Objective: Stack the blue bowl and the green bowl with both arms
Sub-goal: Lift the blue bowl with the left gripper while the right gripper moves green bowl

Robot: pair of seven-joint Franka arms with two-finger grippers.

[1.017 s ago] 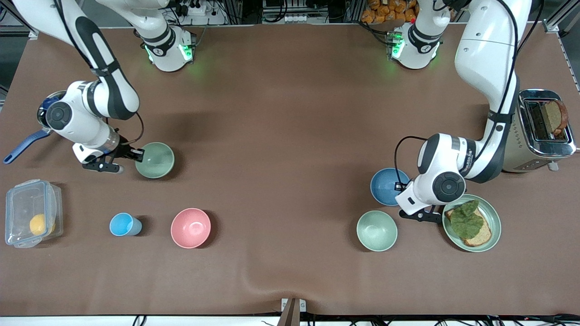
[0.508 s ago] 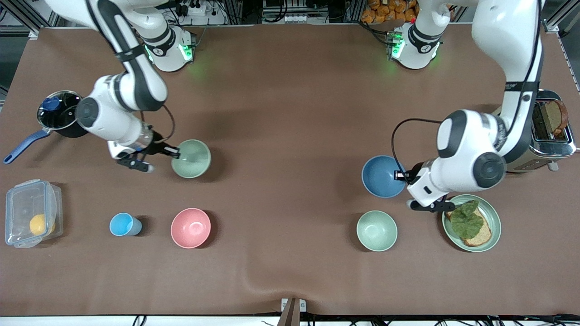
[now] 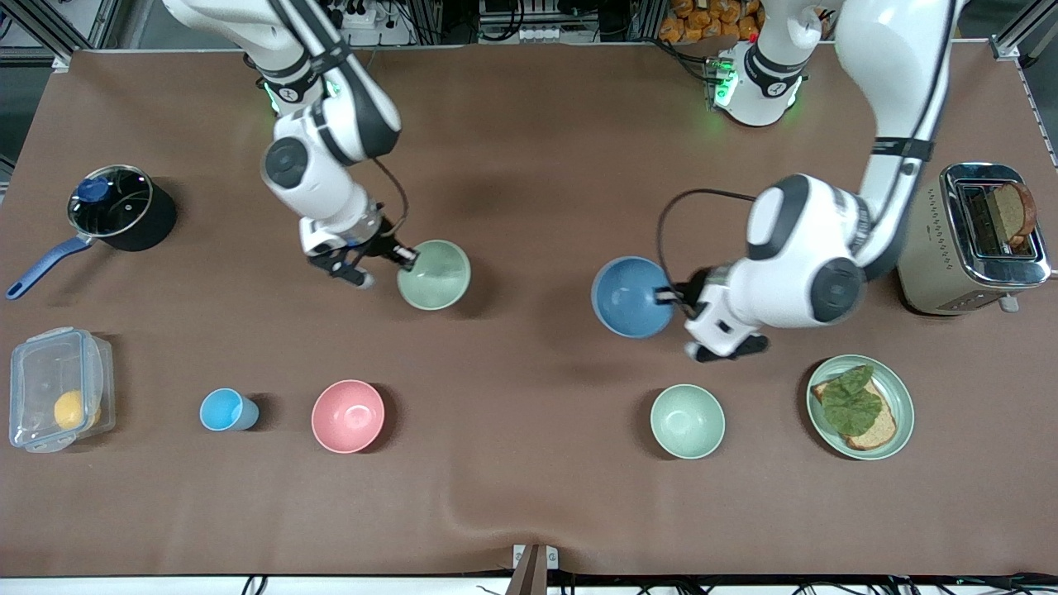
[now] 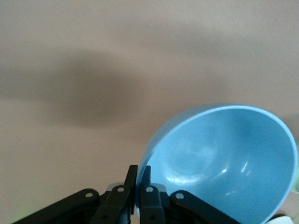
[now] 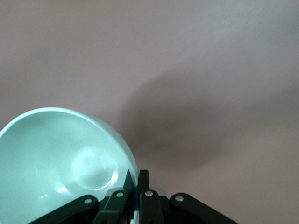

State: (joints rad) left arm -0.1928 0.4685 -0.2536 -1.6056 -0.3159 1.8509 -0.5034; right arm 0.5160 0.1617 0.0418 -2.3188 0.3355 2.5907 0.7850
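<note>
Blue bowl [image 3: 631,297] hangs above the worktop [image 3: 529,149] middle, rim pinched by the left pincer [image 3: 671,298]. Green bowl [image 3: 434,274] is also aloft, toward the right arm's end, rim clamped by the right pincer [image 3: 406,258]. The bowls are well apart.

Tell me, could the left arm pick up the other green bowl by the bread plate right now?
Probably not yet. The left gripper is shut on the blue bowl's rim, so it is busy. The mint-green bowl beside the plate sits uncovered, nearer the front camera, once that gripper is free.
</note>
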